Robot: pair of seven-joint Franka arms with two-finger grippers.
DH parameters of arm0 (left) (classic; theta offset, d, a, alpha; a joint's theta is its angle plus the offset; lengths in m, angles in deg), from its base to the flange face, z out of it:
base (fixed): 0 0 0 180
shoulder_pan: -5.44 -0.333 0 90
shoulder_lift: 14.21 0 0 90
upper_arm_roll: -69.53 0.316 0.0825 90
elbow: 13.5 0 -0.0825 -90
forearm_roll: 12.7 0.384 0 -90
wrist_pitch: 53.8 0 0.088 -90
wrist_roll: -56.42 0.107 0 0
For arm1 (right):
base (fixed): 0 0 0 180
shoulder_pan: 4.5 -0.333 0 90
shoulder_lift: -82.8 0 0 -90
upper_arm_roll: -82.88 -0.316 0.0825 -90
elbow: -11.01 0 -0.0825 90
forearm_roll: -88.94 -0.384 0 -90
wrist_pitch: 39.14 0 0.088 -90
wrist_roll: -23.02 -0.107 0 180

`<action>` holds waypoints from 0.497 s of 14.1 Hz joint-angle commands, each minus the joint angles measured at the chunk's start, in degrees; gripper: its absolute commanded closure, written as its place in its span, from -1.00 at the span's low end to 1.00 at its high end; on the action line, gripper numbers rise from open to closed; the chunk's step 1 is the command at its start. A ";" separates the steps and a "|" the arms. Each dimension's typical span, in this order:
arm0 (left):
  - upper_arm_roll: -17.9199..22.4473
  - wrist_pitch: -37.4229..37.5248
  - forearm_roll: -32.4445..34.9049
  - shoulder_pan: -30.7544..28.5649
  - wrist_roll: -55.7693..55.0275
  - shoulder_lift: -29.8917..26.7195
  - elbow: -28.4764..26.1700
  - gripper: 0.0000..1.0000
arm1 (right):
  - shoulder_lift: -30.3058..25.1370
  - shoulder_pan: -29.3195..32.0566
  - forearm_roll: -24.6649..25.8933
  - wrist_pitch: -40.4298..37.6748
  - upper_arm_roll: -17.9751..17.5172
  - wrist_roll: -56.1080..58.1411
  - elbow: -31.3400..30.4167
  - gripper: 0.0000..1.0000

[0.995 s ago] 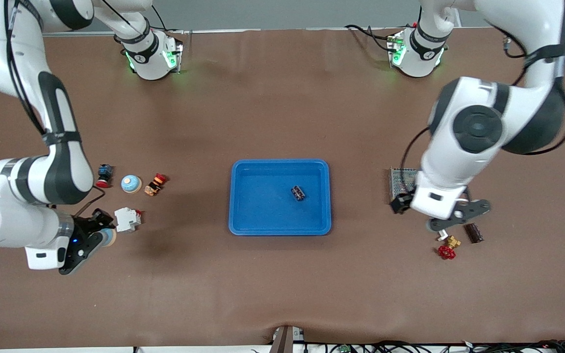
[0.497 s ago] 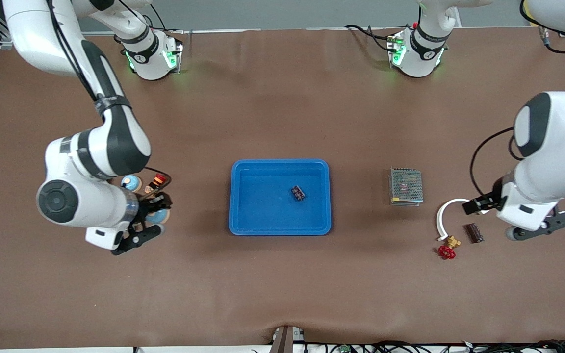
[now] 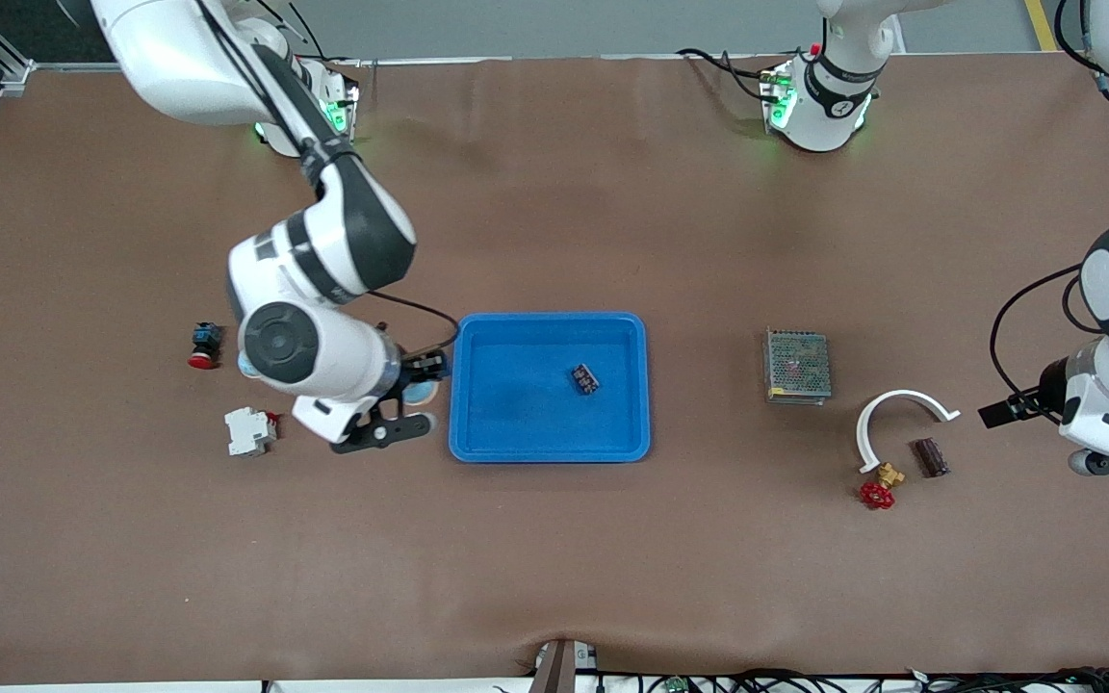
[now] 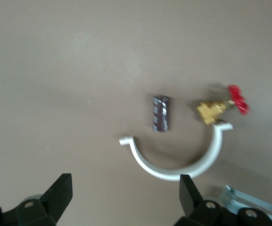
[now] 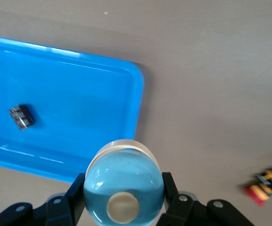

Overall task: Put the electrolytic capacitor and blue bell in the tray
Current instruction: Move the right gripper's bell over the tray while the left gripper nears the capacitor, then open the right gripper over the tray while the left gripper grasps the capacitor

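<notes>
The bright-blue tray (image 3: 516,423) lies mid-table with a small dark electrolytic capacitor (image 3: 584,378) in it. My right gripper (image 3: 408,399) is shut on the light-blue bell (image 3: 423,392) and holds it just outside the tray's rim at the right arm's end. In the right wrist view the bell (image 5: 123,181) sits between the fingers (image 5: 74,197), with the tray (image 5: 79,94) and the capacitor (image 5: 21,116) ahead. My left gripper (image 3: 1094,462) is open and empty at the left arm's end, its open fingertips showing in the left wrist view (image 4: 126,188).
Near the left gripper lie a second dark capacitor (image 3: 929,457), a white curved clip (image 3: 901,419), a red-handled brass valve (image 3: 880,486) and a grey mesh box (image 3: 797,365). A red-and-blue button (image 3: 204,345) and a white breaker (image 3: 249,430) lie at the right arm's end.
The right gripper has carried the bell from the right arm's end of the table to the tray's rim. The left arm has drawn back toward the table's end, uncovering the white clip.
</notes>
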 commanded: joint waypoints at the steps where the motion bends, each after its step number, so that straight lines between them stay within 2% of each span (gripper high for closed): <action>1: -0.66 -5.23 0.58 -1.45 -0.31 4.69 0.10 -1.00 | -0.80 -4.17 -0.13 5.74 0.68 -6.97 -5.15 0.24; 7: -0.75 -12.18 -0.30 -1.28 -4.62 10.05 0.72 -1.00 | -0.63 -10.24 4.62 17.52 0.86 -16.12 -13.50 0.24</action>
